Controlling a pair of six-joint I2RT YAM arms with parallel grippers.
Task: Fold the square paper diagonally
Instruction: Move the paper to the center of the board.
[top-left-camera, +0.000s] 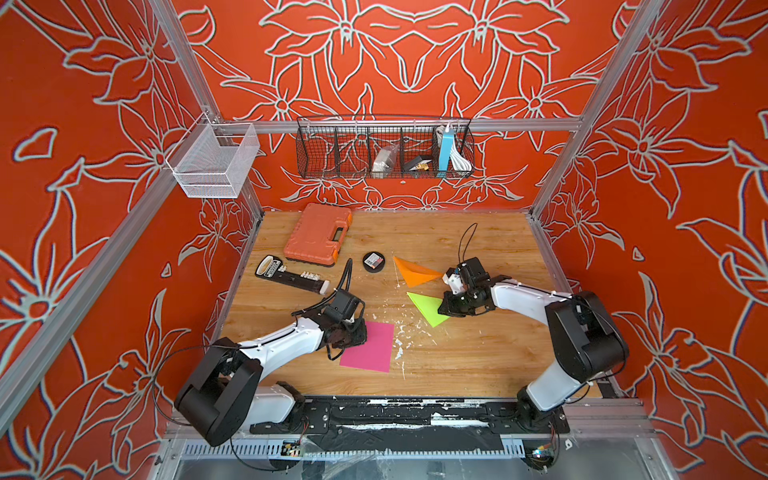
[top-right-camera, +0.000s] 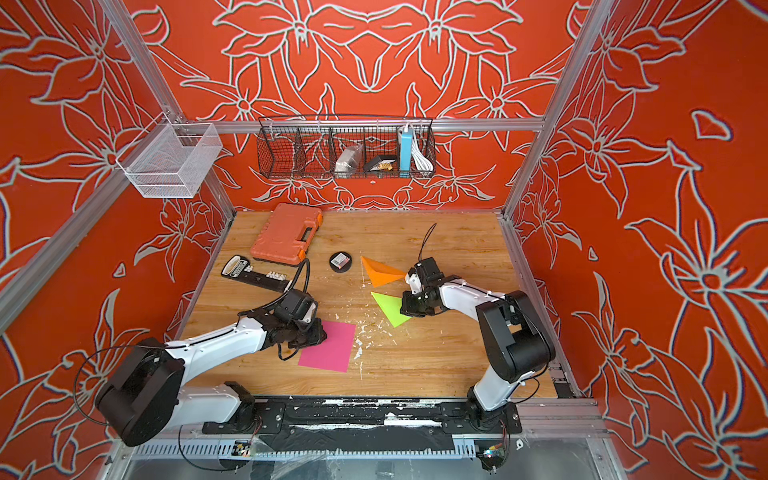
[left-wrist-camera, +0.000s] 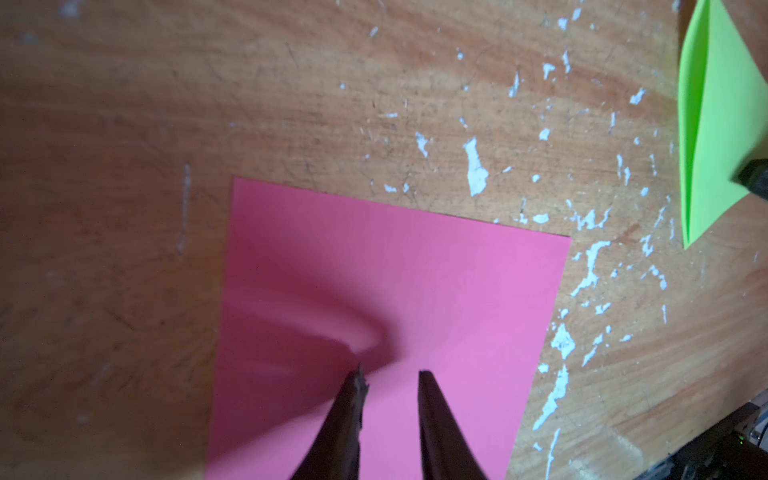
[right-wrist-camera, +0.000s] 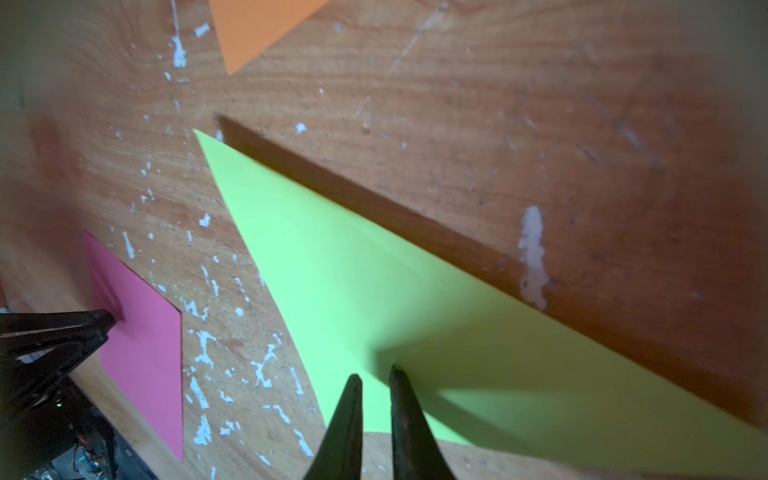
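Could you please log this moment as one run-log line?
left jaws: open over unfolded pink square paper | right jaws: open over folded green paper triangle | orange paper triangle: folded

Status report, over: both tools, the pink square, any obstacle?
Left tool open over pink square, not yet folded. Right tool slightly open at green triangle. Orange triangle lies apart.

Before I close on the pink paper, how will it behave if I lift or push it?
Probably floppy: the pink paper shows a soft ripple by the left gripper. It is likely very light, and it may slide on the wooden table rather than lift, since its far edges lie flat with nothing raised to catch.
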